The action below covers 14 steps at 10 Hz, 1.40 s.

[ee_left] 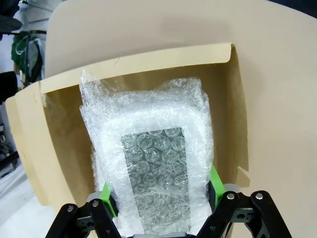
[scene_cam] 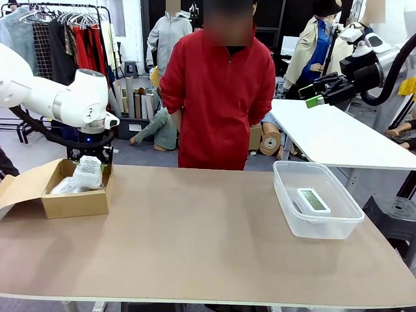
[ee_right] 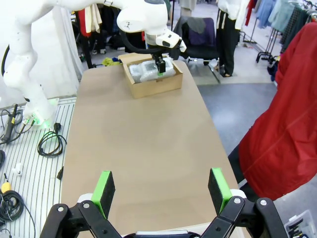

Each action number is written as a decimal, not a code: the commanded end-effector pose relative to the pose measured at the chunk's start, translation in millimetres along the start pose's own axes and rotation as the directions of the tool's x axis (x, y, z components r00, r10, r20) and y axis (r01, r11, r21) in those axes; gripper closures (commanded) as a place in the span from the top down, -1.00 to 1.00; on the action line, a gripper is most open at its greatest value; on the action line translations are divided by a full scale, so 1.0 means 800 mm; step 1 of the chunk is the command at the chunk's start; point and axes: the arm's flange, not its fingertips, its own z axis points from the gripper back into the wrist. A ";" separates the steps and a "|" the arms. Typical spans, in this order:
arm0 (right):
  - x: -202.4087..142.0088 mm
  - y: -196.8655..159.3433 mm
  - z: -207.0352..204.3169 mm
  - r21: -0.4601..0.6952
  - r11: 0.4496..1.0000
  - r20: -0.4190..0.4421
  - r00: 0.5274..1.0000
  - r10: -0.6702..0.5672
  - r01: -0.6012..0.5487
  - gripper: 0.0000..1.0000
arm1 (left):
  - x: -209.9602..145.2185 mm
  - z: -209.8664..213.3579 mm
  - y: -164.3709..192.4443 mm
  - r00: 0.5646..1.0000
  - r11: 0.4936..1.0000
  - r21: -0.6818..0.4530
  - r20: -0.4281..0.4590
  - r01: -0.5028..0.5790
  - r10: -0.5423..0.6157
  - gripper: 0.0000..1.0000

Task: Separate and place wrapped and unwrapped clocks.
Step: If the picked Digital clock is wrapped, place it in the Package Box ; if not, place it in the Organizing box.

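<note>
My left gripper (ee_left: 161, 206) is clamped on a wrapped clock (ee_left: 148, 163) over the cardboard box (scene_cam: 75, 203) at the brown table's (scene_cam: 195, 240) left; my right gripper (ee_right: 161, 191) hangs apart. The white clock (scene_cam: 313, 200) lies in the clear tub (scene_cam: 286, 207), right. Clothes racks (scene_cam: 65, 32) stand far behind.

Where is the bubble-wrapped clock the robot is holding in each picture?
Front view: wrapped clock far left, in the left gripper above the cardboard box.
Left wrist view: wrapped clock in the middle, between the green pads.
Right wrist view: wrapped clock far off, top middle.
Shared landmark: the cardboard box.
</note>
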 end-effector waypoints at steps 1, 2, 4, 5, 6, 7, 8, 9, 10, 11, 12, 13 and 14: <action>0.002 0.001 0.001 0.006 1.000 0.004 1.000 0.018 -0.018 1.00 | 0.008 0.003 0.003 1.000 1.000 -0.025 -0.014 0.012 -0.013 -1.00; 0.002 0.001 0.001 0.006 1.000 0.004 1.000 0.018 -0.018 1.00 | 0.008 0.003 0.004 1.000 0.999 -0.028 -0.015 0.016 -0.017 -1.00; 0.002 0.001 0.001 0.006 1.000 0.004 1.000 0.018 -0.018 1.00 | 0.007 -0.002 0.002 0.999 0.999 -0.036 -0.025 0.030 -0.031 -0.88; 0.002 0.001 0.001 0.006 1.000 0.004 1.000 0.018 -0.018 1.00 | 0.008 -0.003 0.002 0.999 0.999 -0.041 -0.023 0.035 -0.036 -0.53; 0.002 0.001 0.001 0.006 1.000 0.004 1.000 0.018 -0.018 1.00 | 0.006 -0.002 0.003 0.999 0.998 -0.043 -0.025 0.035 -0.036 -0.14; 0.002 0.001 0.001 0.006 1.000 0.004 1.000 0.018 -0.018 1.00 | 0.006 -0.001 0.003 0.999 0.998 -0.045 -0.023 0.036 -0.037 0.24; 0.002 0.001 0.001 0.006 1.000 0.004 1.000 0.018 -0.018 1.00 | 0.005 0.003 0.004 0.999 0.998 -0.047 -0.017 0.036 -0.037 0.62; 0.002 0.001 0.001 0.006 1.000 0.004 1.000 0.018 -0.018 1.00 | 0.004 0.006 0.004 0.999 0.998 -0.045 -0.012 0.037 -0.037 1.00; 0.002 0.001 0.001 0.006 1.000 0.004 1.000 0.018 -0.018 1.00 | 0.002 0.010 0.005 0.999 0.998 -0.046 -0.009 0.037 -0.037 1.00; 0.002 0.001 0.001 0.006 1.000 0.004 1.000 0.018 -0.018 1.00 | 0.001 0.012 0.004 0.999 0.998 -0.045 -0.004 0.035 -0.035 1.00; 0.002 0.001 0.001 0.006 1.000 0.004 1.000 0.018 -0.018 1.00 | 0.001 0.016 0.004 0.999 0.998 -0.045 0.005 0.039 -0.039 1.00; 0.002 0.001 0.001 0.006 1.000 0.004 1.000 0.018 -0.018 1.00 | 0.001 0.019 0.005 0.999 0.998 -0.043 0.011 0.038 -0.037 1.00; 0.002 0.001 0.001 0.006 1.000 0.004 1.000 0.018 -0.018 1.00 | 0.000 0.023 0.006 0.999 0.998 -0.044 0.018 0.035 -0.034 1.00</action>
